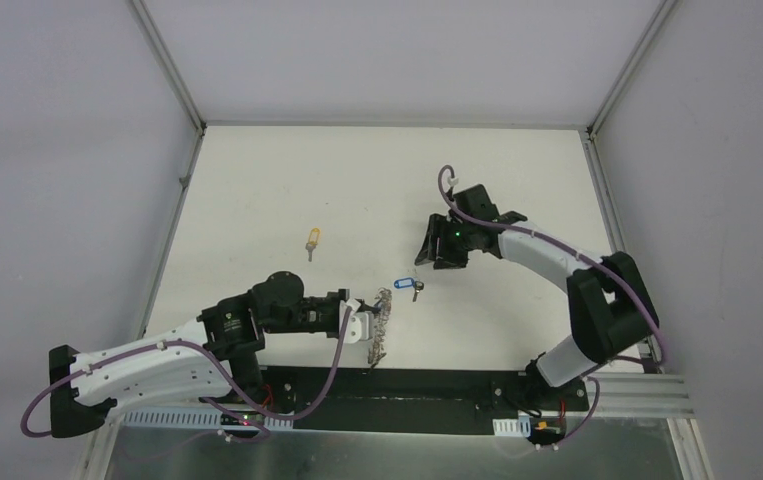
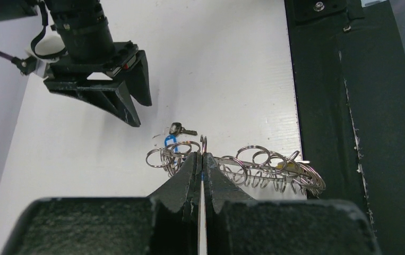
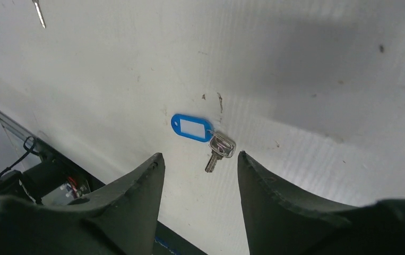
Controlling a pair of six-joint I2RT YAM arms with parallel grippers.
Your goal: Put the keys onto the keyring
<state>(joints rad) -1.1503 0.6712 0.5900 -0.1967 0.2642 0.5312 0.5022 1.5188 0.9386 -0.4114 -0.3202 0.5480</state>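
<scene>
Here, from the near edge outward:

- A black base strip (image 1: 407,385) runs along the near edge of the white surface (image 1: 257,190); both arms are bolted to it.
- The left arm (image 1: 157,355) reaches high over the surface toward the centre. The left jaws are pressed together on one wire loop of the keyring (image 1: 381,325). In the left wrist view that loop stands up between the fingertips (image 2: 195,164).
- The keyring (image 2: 264,170), a floppy string of grey wire coils, hangs in the air from the left jaws. Seen from above, its near end almost reaches the black strip and its far end points toward the centre.
- A silver key (image 1: 420,291) on a blue tag (image 1: 402,285) lies flat on the surface, lower than the keyring's far end. Tag and coils do not touch.
- The right arm (image 1: 597,300) bends in from the right. The right jaws stand apart above the surface and hold nothing. In the right wrist view the blue tag (image 3: 192,128) and its key (image 3: 218,151) lie on the surface in the gap between the two fingers (image 3: 136,196).
- A key with a yellow-orange head (image 1: 312,241) lies alone farther back and to the left, well apart from the keyring and from both arms.
</scene>
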